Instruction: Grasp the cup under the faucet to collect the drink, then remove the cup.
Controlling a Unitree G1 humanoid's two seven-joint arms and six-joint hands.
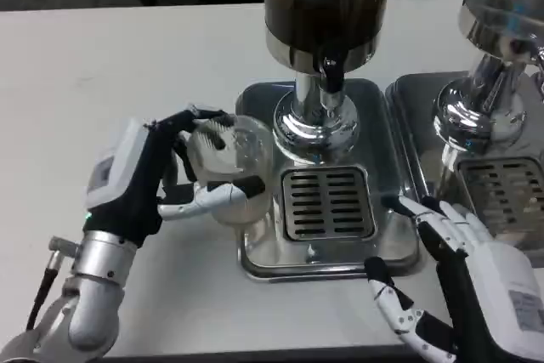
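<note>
1. The left robot hand (166, 178) grips a clear plastic cup (234, 167), its fingers wrapped around the cup's side from the left, the thumb crossing the front of the cup low down.
2. The clear plastic cup is held at the left edge of the steel drip tray (255, 257), partly over its rim, to the left of the slotted grate (327, 203) and off to the left of the black faucet (331, 72). Whether its base rests on the tray or is lifted cannot be told. No drink can be made out inside it.
3. The left silver forearm (89, 295) rises from the bench's (102, 65) near left corner toward the cup.
4. The right robot hand (463, 282) is spread wide and holds nothing. It lies near the bench's front edge, just beside the front right corner of the steel drip tray, with its fingertips (406, 206) reaching toward the tray's right rim.
5. The drink dispenser (327, 6) stands at the back of the steel drip tray on a chrome pedestal (313, 121); its tank holds a dark liquid, and the black faucet projects from the front below the tank.
6. A second dispenser (501, 48) with its own tray (416, 116) stands at the bench's right edge, just beside the first tray.
</note>
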